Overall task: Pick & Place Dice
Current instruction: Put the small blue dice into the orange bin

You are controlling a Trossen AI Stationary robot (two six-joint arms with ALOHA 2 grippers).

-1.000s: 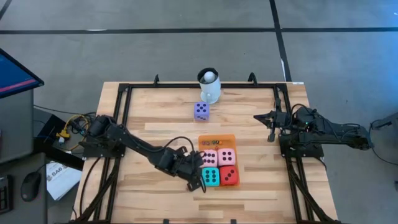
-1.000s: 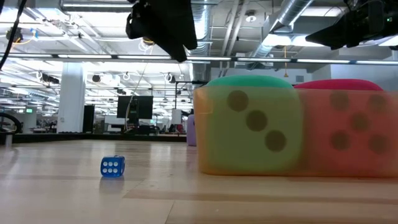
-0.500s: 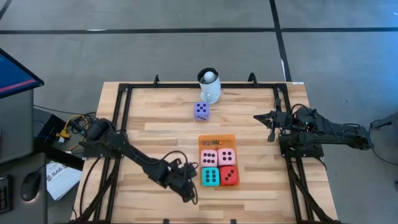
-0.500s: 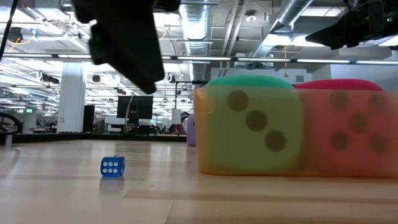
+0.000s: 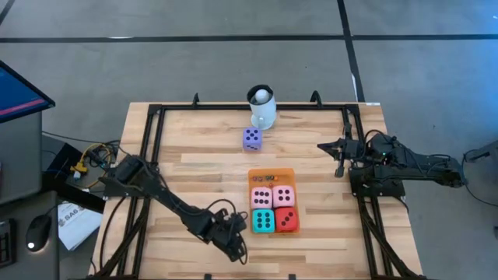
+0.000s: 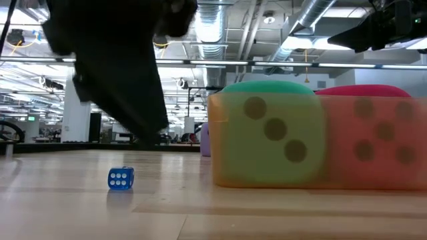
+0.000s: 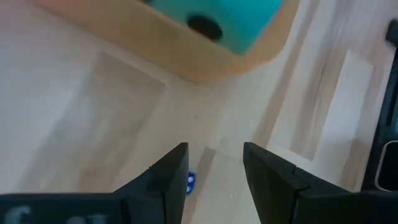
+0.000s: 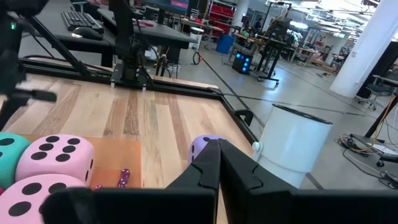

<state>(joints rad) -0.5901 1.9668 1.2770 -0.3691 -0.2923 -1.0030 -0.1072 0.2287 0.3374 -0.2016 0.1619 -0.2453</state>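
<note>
Dice fill the orange bin [image 5: 271, 176] mid-counter: two pink [image 5: 262, 197] behind, teal [image 5: 263, 221] and red [image 5: 286, 220] in front; a purple die [image 5: 251, 138] sits apart near the white mug [image 5: 262, 106]; a tiny blue die [image 6: 121, 178] lies on the bare counter [image 5: 202, 148] near its front edge; my left claw [image 5: 236, 247] hangs low over that spot, fingers [image 7: 171, 171] parted, seemingly gripping nothing; my right claw [image 5: 339, 166] waits clenched, empty, at the counter's right side.
</note>
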